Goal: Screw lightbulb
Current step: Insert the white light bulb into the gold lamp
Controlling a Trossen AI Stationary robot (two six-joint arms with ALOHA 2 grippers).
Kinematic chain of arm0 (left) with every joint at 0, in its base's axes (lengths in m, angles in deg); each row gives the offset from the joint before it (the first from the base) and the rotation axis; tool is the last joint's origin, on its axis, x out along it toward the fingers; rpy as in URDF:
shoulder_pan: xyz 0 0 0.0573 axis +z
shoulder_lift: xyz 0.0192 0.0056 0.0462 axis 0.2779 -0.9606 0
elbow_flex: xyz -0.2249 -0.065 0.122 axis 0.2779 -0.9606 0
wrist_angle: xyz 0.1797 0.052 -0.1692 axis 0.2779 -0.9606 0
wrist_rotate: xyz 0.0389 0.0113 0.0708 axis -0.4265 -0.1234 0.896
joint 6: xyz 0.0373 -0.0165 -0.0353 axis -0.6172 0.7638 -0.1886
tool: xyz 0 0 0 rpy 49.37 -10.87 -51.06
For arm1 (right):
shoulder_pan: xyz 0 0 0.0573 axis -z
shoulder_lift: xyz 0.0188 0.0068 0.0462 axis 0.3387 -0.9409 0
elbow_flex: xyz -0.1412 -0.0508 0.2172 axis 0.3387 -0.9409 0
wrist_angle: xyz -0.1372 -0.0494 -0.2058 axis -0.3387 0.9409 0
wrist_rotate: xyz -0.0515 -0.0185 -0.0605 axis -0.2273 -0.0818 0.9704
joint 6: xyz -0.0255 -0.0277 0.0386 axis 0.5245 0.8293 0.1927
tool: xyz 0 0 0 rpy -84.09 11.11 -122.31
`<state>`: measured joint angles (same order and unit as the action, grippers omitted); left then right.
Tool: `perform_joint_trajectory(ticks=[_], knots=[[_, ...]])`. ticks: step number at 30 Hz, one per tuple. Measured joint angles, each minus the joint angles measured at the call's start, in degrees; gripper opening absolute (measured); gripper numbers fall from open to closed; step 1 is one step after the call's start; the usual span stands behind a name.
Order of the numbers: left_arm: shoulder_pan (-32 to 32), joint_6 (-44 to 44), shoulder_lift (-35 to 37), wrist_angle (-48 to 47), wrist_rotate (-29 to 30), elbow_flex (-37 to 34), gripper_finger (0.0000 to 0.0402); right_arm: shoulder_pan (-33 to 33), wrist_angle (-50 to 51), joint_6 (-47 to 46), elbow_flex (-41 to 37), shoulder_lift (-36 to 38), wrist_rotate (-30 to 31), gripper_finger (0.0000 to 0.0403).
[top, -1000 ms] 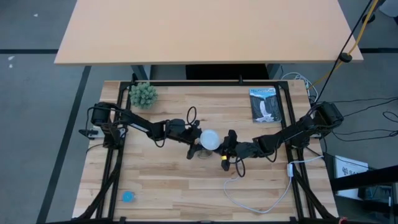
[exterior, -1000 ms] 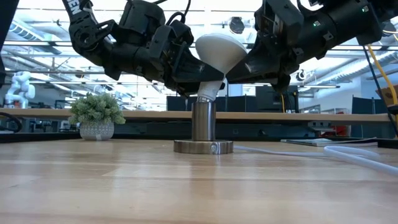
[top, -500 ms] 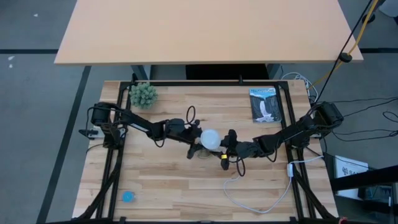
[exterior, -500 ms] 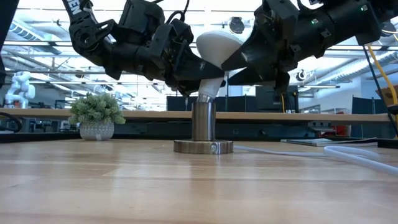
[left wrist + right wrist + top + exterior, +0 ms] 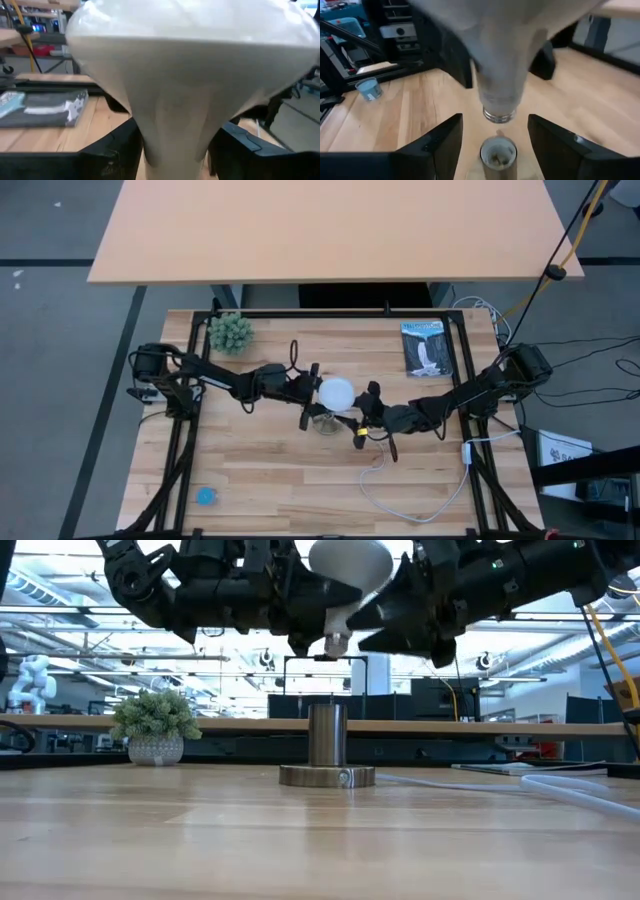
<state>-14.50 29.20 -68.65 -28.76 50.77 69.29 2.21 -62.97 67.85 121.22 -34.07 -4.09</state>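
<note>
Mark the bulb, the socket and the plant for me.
bulb [image 5: 349,560], low view, on its white globe.
socket [image 5: 327,733], low view, on the upright metal tube.
plant [image 5: 230,332], high view, on the green leaves.

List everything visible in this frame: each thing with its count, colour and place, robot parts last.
lightbulb: 1, white, held in the air above the socket, base down
socket: 1, silvery, table centre, empty
cord: 1, white, near right part of table
plant: 1, green, far left corner
booklet: 1, dark, far right
small round object: 1, blue, near left corner
table: 1, light wood
left gripper: jaws closed on the lightbulb
right gripper: jaws open beside the lightbulb
</note>
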Motion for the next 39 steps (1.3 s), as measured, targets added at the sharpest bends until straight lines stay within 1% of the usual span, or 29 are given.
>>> perform_joint_trajectory(ticks=[5,10,14,18,21,26,29,39], knots=[[0.0,0.26,0.0,1.05,0.02,0.0,0.0202,0.77,-4.22,4.86,0.04,-1.57,0.05,0.0216],[0.0,0.29,0.02,2.72,0.04,0.02,0.0202,2.21,-8.24,5.99,0.04,-3.37,0.06,0.0215],[0.13,0.4,0.02,3.15,0.13,0.02,0.0202,2.9,-10.65,8.81,0.04,-3.61,0.0,0.0215],[0.13,0.44,0.02,3.15,0.14,0.02,0.0202,3.04,-11.3,9.76,0.07,-3.59,-0.05,0.0209],[0.13,0.42,0.02,3.2,0.15,0.02,0.0202,3.02,-11.39,9.77,0.07,-3.59,-0.24,0.0188],[0.13,0.4,0.02,3.29,1.41,0.09,0.0202,3.04,-11.81,9.79,0.07,-3.59,-0.33,0.0123],[0.28,0.07,0.02,3.24,1.51,0.11,0.0202,3.02,-11.9,9.86,0.04,-3.59,-0.24,0.0095],[0.19,0.44,-0.04,2.61,1.57,0.11,0.0202,2.89,-12.27,9.79,0.04,-3.59,-0.28,0.0064]])
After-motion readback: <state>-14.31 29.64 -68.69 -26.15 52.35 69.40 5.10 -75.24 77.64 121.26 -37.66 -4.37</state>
